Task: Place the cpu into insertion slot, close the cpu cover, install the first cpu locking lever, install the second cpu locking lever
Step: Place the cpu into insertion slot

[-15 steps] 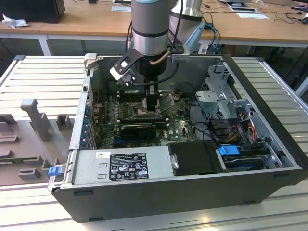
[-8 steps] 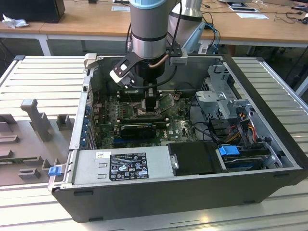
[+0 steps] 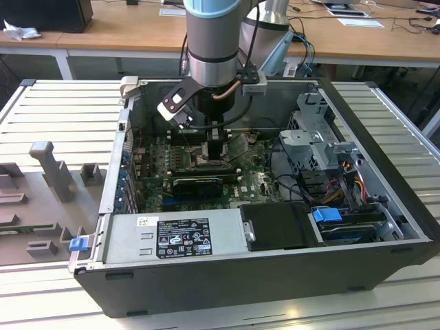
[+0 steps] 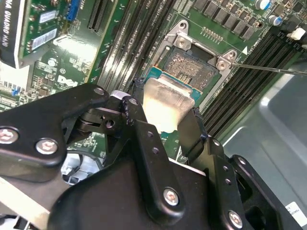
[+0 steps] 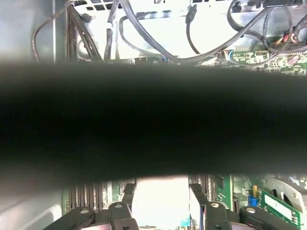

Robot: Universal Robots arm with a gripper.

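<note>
Silvery-beige metal is seen between the black fingers of the gripper: the cpu is clamped by two opposite edges, flat side up. In the second wrist view it is held over the near part of the insertion slot, whose dark centre and silvery rim lie uncovered beyond it. Whether the chip touches the rim cannot be told. In the exterior view the gripper stands deep inside the open computer case, over the motherboard. The placing step is judged to be in hand and not finished. To be done well, the chip should be kept level and square to the rim, with its corners matched to the socket's. It should be set down without sideways push, since the contacts in the dark centre would likely be bent by a tilted or sliding entry. Room is tight: long black memory slots run close on both sides of the socket, a thin metal rod juts from one corner, and the graphics card lies near. Open space is found chiefly straight above.
</note>
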